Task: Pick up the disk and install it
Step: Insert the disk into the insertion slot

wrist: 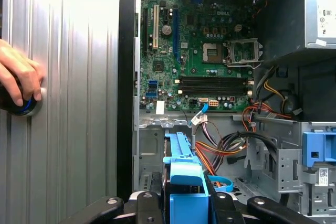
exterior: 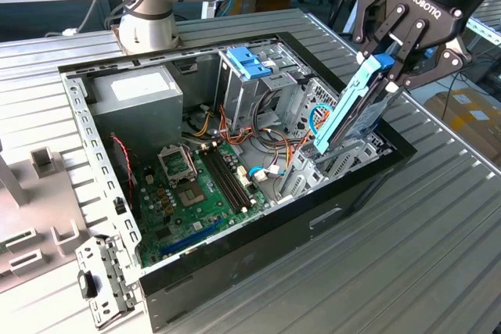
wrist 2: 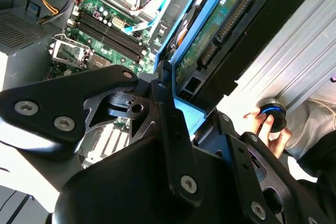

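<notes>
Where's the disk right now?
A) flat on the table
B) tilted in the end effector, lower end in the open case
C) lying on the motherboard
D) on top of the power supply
B: in the exterior view the end effector clamps the upper end of the disk, which leans steeply into the computer case.

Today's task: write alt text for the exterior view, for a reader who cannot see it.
A black gripper holds the disk, tilted in a blue carrier, over the open computer case at the exterior view's right. Inside are a green motherboard and a grey power supply; the case sits on a ribbed metal table.
</notes>
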Robot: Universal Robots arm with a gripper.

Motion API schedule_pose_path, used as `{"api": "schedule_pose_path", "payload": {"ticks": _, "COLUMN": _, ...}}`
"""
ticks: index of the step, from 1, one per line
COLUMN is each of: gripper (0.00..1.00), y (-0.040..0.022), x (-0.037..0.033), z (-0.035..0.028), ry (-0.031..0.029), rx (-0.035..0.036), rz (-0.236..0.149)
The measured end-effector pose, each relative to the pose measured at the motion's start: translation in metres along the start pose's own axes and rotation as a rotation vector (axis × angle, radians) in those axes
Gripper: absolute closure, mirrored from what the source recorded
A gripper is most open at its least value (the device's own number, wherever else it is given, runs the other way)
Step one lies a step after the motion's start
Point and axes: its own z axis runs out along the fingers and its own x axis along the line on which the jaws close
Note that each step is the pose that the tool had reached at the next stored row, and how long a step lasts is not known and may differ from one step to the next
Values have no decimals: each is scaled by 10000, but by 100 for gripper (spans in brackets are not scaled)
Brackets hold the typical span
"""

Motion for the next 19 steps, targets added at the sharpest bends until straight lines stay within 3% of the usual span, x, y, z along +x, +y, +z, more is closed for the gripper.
{"api": "schedule_pose_path", "payload": {"ticks": 8, "gripper": 63, "y": 1, "x": -1, "z": 15, "ry": -4, "rx": 0, "rz": 0}}
{"api": "schedule_pose_path", "payload": {"ticks": 12, "gripper": 63, "y": 4, "x": -34, "z": 23, "ry": 0, "rx": 0, "rz": 1}}
{"api": "schedule_pose_path", "payload": {"ticks": 19, "gripper": 63, "y": 36, "x": -47, "z": 70, "ry": -1, "rx": 0, "rz": 0}}
